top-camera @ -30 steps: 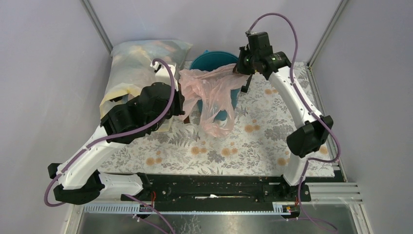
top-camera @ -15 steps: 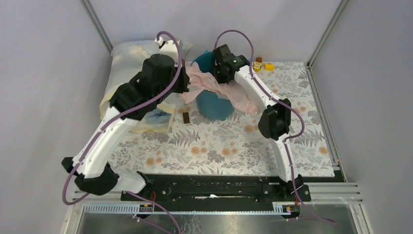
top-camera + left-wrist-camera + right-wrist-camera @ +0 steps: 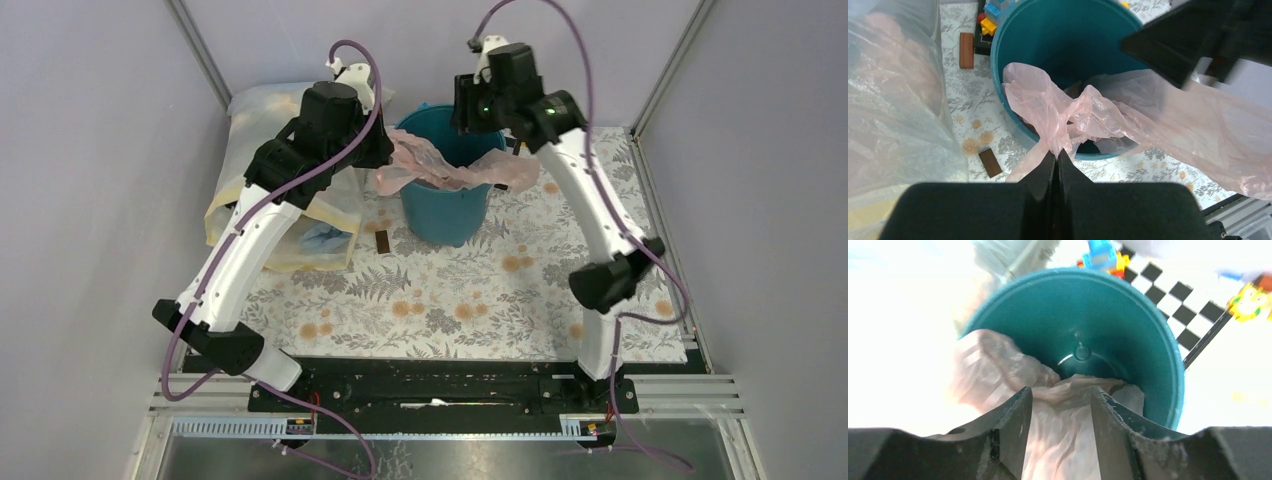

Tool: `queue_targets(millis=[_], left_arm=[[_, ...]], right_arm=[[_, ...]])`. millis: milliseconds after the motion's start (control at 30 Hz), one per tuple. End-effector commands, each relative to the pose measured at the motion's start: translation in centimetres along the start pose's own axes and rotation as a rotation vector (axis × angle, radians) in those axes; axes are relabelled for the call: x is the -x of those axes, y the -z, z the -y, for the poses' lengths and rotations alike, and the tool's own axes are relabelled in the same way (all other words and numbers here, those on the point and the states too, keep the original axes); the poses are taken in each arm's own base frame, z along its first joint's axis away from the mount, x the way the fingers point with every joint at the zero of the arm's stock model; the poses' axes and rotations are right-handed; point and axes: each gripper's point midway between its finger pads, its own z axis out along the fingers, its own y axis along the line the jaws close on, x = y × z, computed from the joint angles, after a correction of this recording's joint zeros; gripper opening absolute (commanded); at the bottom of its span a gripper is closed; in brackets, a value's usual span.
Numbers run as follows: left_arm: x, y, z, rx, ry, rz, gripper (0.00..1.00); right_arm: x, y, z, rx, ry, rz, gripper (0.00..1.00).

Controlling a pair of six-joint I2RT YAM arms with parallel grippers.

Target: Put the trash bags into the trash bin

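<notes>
We're right over the bin (image 3: pixel 445 215), and the pink bag (image 3: pixel 452 172) lies stretched across its mouth. The middle sags inside, one tail hangs over the rim on the left arm's side, and a longer one trails out on the right arm's side.

The left gripper (image 3: pixel 1056 156) is pressed tight on a bunched fold of the bag just outside the rim. We read that as an anchor, so the slippery film can't slide off while the rest goes in.

The right gripper (image 3: pixel 1060 399) hovers above the opening, fingers spread, with loose plastic lying between them but not pinched. Our guess is that it's placed there to let the bag drop, or to poke it down.

The big cloudy sack (image 3: pixel 270 120) sits beside the bin, out of play. A good part of the bag hangs outside, so this one isn't finished.
</notes>
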Motion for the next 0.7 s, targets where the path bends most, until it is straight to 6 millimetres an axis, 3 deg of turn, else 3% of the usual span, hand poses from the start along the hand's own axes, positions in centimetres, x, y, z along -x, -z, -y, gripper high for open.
queue_targets(millis=[0,100,200,333,400,500,667], left_arm=[[3.6,1.8,1.5,-0.079,0.015,0.115,0.0],[3.7,2.4,1.3,-0.078,0.017,0.125,0.0],[4.0,3.1,1.3,-0.078,0.022,0.138,0.0],[4.2,3.8,1.2,-0.079,0.024,0.144,0.0],[4.2,4.0,1.3,-0.081,0.027,0.144,0.0],[4.1,4.3,1.2,-0.083,0.029,0.146,0.0],[4.1,4.8,0.9,-0.072,0.03,0.155,0.0]], right_arm=[[3.7,8.4,-2.6,0.156,0.085,0.149,0.6],[3.3,11.7,-3.7,0.231,0.116,0.164,0.73],[2.6,15.7,-4.4,0.298,0.18,0.197,0.97],[0.1,19.5,-5.1,0.4,0.335,0.247,1.0],[-2.1,20.0,-5.1,0.439,0.404,0.25,1.0],[-3.5,20.7,-4.5,0.431,0.462,0.28,1.0],[-3.8,20.4,-2.7,0.337,0.489,0.315,1.0]])
